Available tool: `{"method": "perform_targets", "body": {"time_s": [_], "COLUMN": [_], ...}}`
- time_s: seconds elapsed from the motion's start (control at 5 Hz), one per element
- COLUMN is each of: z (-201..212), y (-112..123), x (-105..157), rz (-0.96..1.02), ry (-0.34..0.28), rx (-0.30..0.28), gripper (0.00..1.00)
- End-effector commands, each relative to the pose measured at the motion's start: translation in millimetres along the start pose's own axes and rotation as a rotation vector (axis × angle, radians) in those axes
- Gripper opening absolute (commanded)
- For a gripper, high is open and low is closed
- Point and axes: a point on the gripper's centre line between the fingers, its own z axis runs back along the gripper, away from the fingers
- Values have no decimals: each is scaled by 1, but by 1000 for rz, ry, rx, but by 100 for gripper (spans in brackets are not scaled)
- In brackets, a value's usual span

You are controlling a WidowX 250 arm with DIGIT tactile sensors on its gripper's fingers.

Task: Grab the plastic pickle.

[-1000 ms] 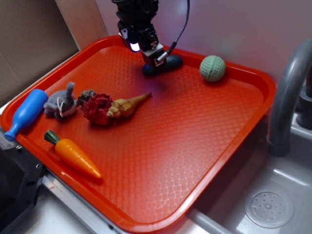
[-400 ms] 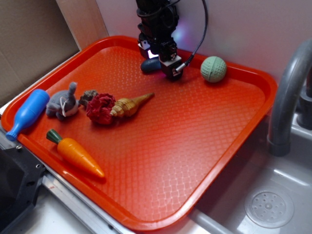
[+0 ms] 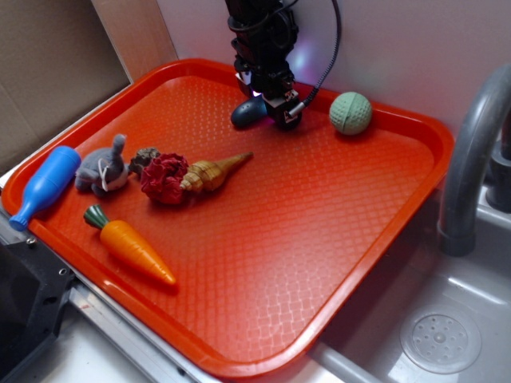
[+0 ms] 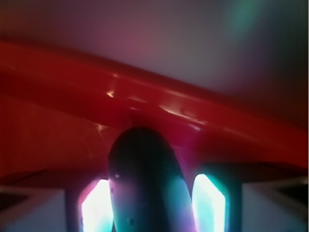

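Observation:
The plastic pickle (image 3: pixel 248 112), a dark blue-grey capsule, lies on the red tray (image 3: pixel 319 239) near its far rim. My gripper (image 3: pixel 281 113) is down over it, covering the pickle's right part in the exterior view. In the wrist view the pickle (image 4: pixel 145 183) fills the space between my two glowing fingers (image 4: pixel 96 208). The left pad is at its side, while a thin dark gap shows on the right. The jaws stand open astride the pickle, which rests on the tray.
A pale green ball (image 3: pixel 350 112) sits right of the gripper by the far rim. A red crumpled toy, a tan seashell, a grey plush (image 3: pixel 102 170), a blue bottle (image 3: pixel 44 185) and a carrot (image 3: pixel 132 246) lie on the tray's left side. A sink and faucet (image 3: pixel 467 159) stand at the right.
My gripper has shifted right along the pickle and come down lower over it. The pickle's left end now sticks out to the left of the fingers. The carrot has shifted slightly.

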Motion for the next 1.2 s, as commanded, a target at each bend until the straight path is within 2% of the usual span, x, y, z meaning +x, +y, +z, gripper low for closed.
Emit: {"method": "perform_targets", "body": {"time_s": [0.0,0.2,0.4,0.6,0.8,1.0], "z": [52,100,110,128,151,179], "y": [-11,-4,24,26,15,-5], "x": [-42,-56,-52,-59,-70,-83], "rz": [-9,-11,49,96,262,369], "ry": [13,-49,-22,-9,60,21], "rx": [-77,-126,-219,-251,-275,-186], "gripper": [0,0,0,0,0,0]}}
